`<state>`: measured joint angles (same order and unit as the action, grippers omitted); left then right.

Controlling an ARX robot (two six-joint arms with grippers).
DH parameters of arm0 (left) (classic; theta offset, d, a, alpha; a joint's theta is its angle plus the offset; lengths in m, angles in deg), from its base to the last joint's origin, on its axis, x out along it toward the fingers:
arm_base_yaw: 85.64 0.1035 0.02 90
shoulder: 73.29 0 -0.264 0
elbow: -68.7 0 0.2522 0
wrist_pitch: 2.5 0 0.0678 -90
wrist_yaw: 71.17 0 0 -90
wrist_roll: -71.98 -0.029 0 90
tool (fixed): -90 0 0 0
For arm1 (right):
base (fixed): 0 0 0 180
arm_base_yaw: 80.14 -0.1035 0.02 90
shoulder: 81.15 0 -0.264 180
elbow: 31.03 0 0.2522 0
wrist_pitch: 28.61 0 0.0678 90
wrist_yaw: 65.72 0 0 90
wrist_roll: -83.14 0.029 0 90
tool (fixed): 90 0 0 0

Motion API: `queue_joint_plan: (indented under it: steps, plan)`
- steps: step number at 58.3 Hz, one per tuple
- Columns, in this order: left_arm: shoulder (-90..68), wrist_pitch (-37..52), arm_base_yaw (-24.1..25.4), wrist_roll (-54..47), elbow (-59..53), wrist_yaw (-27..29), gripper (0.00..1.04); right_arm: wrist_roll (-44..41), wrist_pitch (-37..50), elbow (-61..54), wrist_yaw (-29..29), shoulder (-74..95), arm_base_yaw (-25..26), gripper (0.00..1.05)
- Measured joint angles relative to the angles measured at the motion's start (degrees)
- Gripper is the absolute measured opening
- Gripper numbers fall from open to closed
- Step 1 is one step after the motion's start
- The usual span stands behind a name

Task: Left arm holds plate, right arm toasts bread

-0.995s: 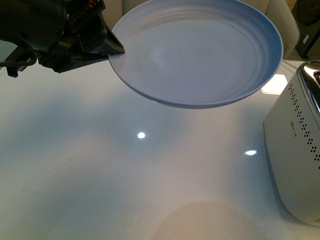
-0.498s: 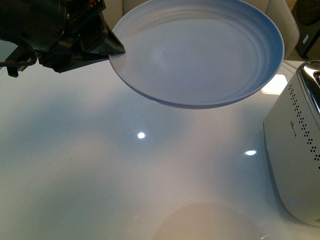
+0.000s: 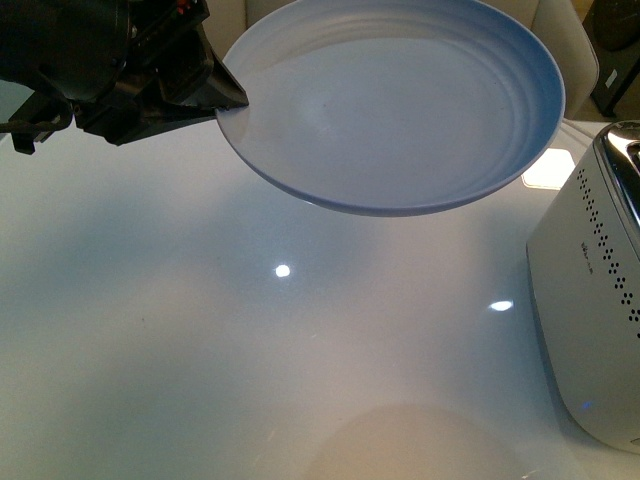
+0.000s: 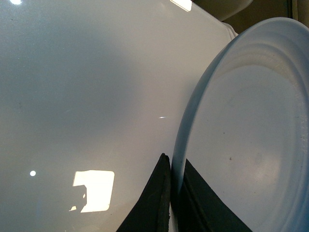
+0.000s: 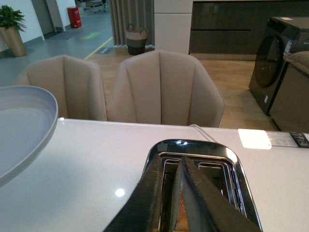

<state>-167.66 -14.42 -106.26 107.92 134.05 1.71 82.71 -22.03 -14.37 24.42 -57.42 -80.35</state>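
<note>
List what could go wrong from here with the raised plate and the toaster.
1. The left gripper pinches the plate only at its rim, clear of the table; a slip could tilt or drop it.
2. The right gripper sits just over the toaster slots, jaws nearly together; descending off-line, it might strike the chrome top.

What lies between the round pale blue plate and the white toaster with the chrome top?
Nothing: only bare glossy white tabletop separates the pale blue plate and the toaster, as the right wrist view shows.

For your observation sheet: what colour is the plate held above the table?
The plate is pale blue-grey with concentric ridges, best in the front view.
</note>
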Motion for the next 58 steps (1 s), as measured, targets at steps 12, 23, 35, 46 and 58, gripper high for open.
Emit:
queue_joint_plan:
  steps: [12, 23, 35, 46, 58]
  plan:
    - [0.0, 0.0, 0.0, 0.0, 0.0, 0.0, 0.03, 0.2, -1.7, -1.7, 0.0, -4.8, 0.0, 0.02]
    - [0.0, 0.0, 0.0, 0.0, 0.0, 0.0, 0.03, 0.2, -5.9, -1.7, -0.1, -9.3, 0.0, 0.02]
    - [0.0, 0.0, 0.0, 0.0, 0.0, 0.0, 0.03, 0.2, -9.2, -1.7, -0.1, -12.7, 0.0, 0.02]
    - [0.0, 0.0, 0.0, 0.0, 0.0, 0.0, 0.03, 0.2, -19.8, -1.7, -0.1, -22.5, 0.0, 0.02]
    - [0.2, 0.0, 0.0, 0.0, 0.0, 0.0, 0.03, 0.2, -20.2, -1.7, -0.1, -23.3, 0.0, 0.02]
